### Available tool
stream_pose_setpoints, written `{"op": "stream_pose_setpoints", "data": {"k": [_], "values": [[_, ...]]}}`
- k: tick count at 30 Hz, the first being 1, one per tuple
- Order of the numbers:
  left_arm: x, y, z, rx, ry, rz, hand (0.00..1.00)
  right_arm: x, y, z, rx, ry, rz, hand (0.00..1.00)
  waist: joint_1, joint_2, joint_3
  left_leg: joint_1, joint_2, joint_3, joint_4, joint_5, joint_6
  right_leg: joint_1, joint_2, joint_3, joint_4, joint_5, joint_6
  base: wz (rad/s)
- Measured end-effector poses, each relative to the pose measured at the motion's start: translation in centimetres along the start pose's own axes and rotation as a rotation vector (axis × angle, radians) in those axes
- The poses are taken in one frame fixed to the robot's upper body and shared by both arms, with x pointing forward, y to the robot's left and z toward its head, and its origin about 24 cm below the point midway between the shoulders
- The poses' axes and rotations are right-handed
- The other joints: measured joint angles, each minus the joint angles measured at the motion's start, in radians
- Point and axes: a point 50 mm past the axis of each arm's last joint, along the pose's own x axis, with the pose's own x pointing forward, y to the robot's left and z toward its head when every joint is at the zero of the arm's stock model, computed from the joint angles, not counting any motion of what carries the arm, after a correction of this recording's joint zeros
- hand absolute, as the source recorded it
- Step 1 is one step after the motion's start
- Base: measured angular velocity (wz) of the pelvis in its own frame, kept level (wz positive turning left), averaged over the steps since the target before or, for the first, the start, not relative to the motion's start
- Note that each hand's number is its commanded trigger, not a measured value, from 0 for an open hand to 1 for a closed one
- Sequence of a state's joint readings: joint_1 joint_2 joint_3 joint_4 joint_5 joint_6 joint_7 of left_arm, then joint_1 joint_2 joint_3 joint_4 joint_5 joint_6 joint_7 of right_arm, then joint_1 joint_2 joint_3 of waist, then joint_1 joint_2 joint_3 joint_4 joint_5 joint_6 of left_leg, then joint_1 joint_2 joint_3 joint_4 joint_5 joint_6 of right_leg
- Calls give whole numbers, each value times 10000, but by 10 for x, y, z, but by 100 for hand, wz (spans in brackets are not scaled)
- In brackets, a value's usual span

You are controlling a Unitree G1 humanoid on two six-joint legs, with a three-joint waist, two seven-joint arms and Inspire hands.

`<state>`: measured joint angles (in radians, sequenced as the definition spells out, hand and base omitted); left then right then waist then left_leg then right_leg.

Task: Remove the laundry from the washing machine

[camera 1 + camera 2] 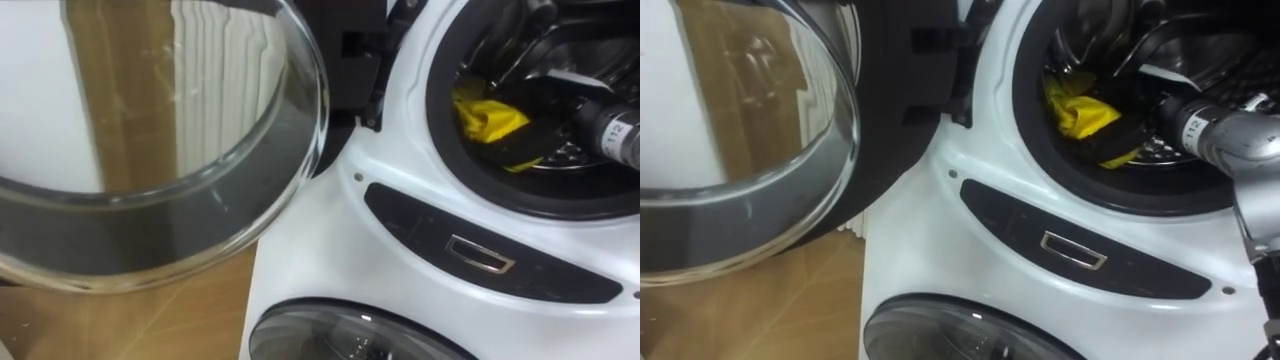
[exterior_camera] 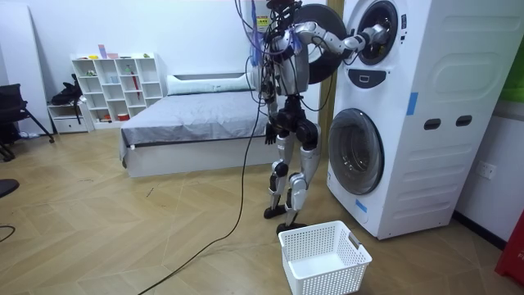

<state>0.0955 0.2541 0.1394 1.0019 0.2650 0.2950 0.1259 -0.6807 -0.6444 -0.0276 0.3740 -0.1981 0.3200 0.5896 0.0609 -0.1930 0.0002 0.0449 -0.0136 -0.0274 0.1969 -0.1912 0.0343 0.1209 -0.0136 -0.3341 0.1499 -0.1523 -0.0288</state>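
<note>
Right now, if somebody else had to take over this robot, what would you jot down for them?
Hands: the right hand is inside the upper drum of the washing machine, at the yellow cloth; I cannot tell whether it grips it.
Done: the upper door is swung open.
Left: bring the yellow cloth out of the drum, then probably drop it in the white basket on the floor by the robot's feet, which looks to hold no clothes yet.

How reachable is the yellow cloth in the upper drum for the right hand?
Likely yes: the door stands swung wide open, and the right hand is inside the drum, right beside the yellow cloth, with nothing between them.
</note>
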Motion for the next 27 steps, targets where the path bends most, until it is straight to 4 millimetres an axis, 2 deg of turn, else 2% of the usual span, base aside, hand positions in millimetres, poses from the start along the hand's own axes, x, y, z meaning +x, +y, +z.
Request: {"op": "stream_pose_setpoints", "data": {"k": [3,4,7,8,9,11,13,15,18,20,21,23,27], "values": [[0,1,6,34,-226,34,0,-3,-2,-4,-102,158,-358,100,35,47,31,-14,2,27,-85,0,0,-19,11,63,-1,0,0,-2],[0,1,8,22,-323,33,0,-5,-2,-1,-373,56,-498,100,43,83,54,-9,5,51,-110,0,0,-44,15,83,-1,0,0,-10],[0,-1,11,-25,-537,-11,0,-11,-5,10,-839,-328,-836,100,48,154,55,11,16,206,-179,2,4,-175,22,280,1,0,0,-15],[0,-1,12,-37,-577,-17,0,-12,-4,12,-909,-421,-865,100,49,119,32,7,15,239,-181,3,5,-190,21,326,0,0,0,-16],[0,-1,12,-49,-610,-25,0,-13,-3,15,-1054,-579,-923,100,50,165,64,21,14,316,-184,5,5,-202,10,381,1,0,0,-19],[0,-1,12,-77,-703,-13,0,-17,3,22,-1409,-908,-1206,100,122,143,47,123,21,588,-207,7,4,-215,9,744,4,-1,2,-30],[-1,-1,13,-351,-783,49,0,-22,8,29,-1793,-1163,-1430,100,176,138,44,168,26,690,-307,7,4,-273,9,869,2,-6,10,-26],[-1,-2,11,-486,-827,81,0,-28,10,38,-2392,-1391,-1779,100,76,135,39,169,21,769,-336,7,4,-309,-5,913,16,-15,25,-14],[-1,-5,-2,-594,-572,20,0,-43,12,65,-3085,-2521,-2212,100,-115,137,33,189,24,995,-341,7,3,-384,-5,1140,13,-22,37,-20],[-1,-11,-12,-659,-265,-26,0,-66,18,88,-3582,-3797,-2638,100,-378,251,12,203,27,1081,-341,7,3,-376,-24,1172,19,-22,36,-7],[-2,-13,-13,-675,-231,-21,0,-73,21,91,-3689,-4092,-2780,100,-424,278,1,212,32,1078,-341,7,3,-364,-31,1180,18,-22,36,0],[-3,-17,-22,-676,-95,65,0,-94,36,104,-4080,-5291,-2908,100,-573,385,-24,306,73,1146,-374,7,3,-342,-46,1467,22,-22,36,-16],[-5,-18,-30,-734,-56,435,0,-101,56,93,-2947,-5848,-2408,100,-608,466,-5,489,133,1469,-473,6,2,-318,-17,1858,30,-22,36,-27]]}}
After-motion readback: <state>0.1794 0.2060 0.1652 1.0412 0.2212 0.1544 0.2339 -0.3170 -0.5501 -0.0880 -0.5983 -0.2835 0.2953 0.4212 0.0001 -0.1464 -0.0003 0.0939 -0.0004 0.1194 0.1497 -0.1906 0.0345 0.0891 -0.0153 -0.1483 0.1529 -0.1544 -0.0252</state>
